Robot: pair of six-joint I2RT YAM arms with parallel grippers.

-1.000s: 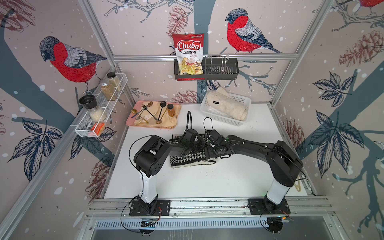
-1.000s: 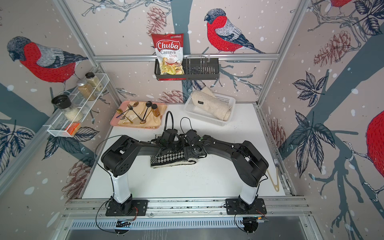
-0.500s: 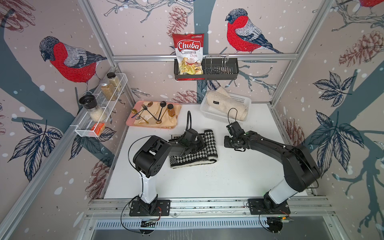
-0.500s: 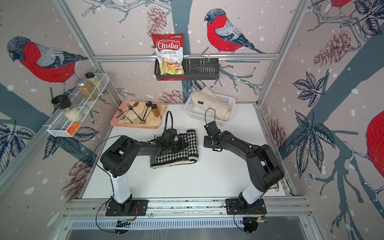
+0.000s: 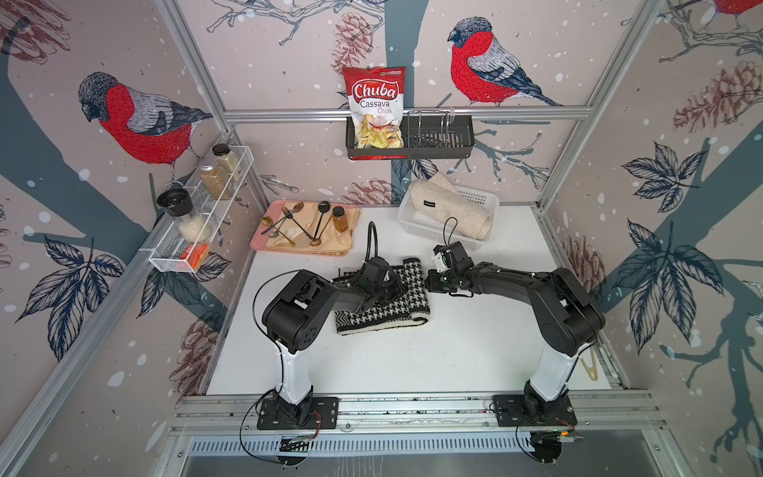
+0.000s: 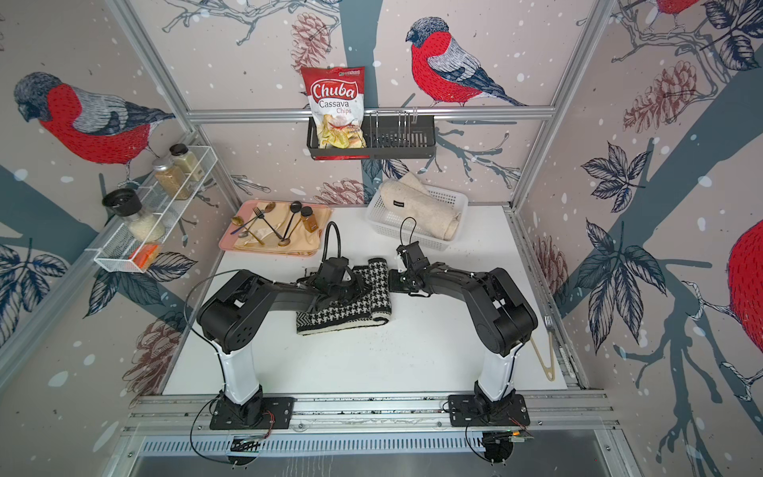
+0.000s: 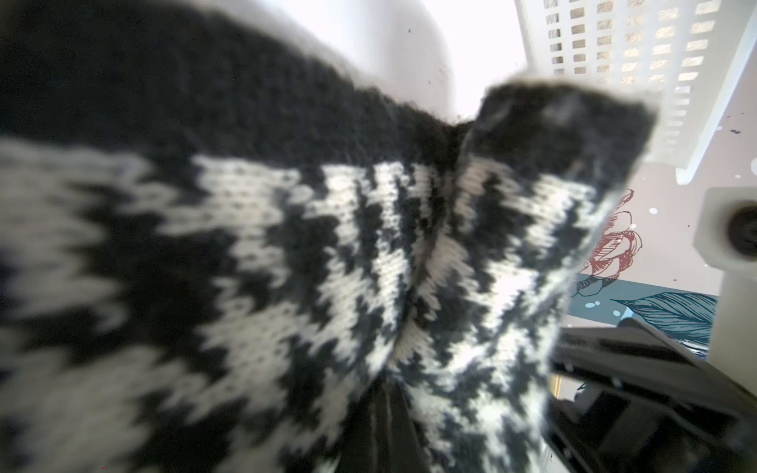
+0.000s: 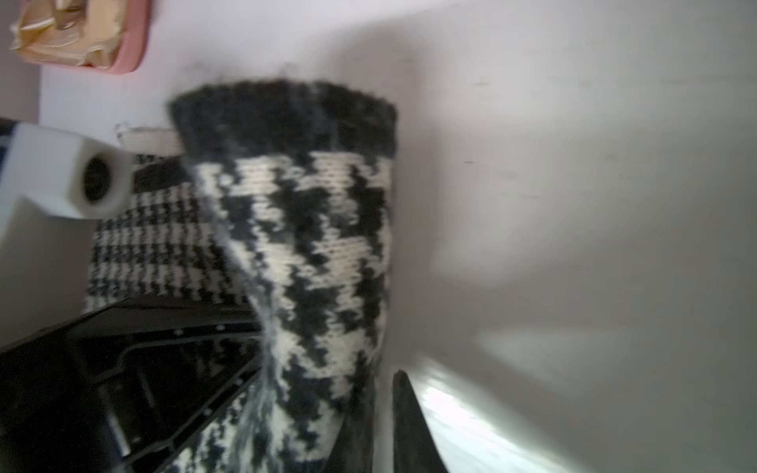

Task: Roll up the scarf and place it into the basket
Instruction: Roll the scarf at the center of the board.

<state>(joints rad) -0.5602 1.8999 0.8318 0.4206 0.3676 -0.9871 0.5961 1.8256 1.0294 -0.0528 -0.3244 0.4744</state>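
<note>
Right pincer (image 5: 433,285) has swung back against the rolled edge of the scarf (image 5: 417,291); its grip cannot be told. Left pincer (image 5: 384,289) clamps the half-rolled scarf on the worktop (image 5: 454,355), apart from the basket (image 5: 417,226).

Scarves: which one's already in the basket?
The cream rolled scarf with the small black label: it lies in the white basket at the back. The black-and-white houndstooth scarf is on the table, outside it.
</note>
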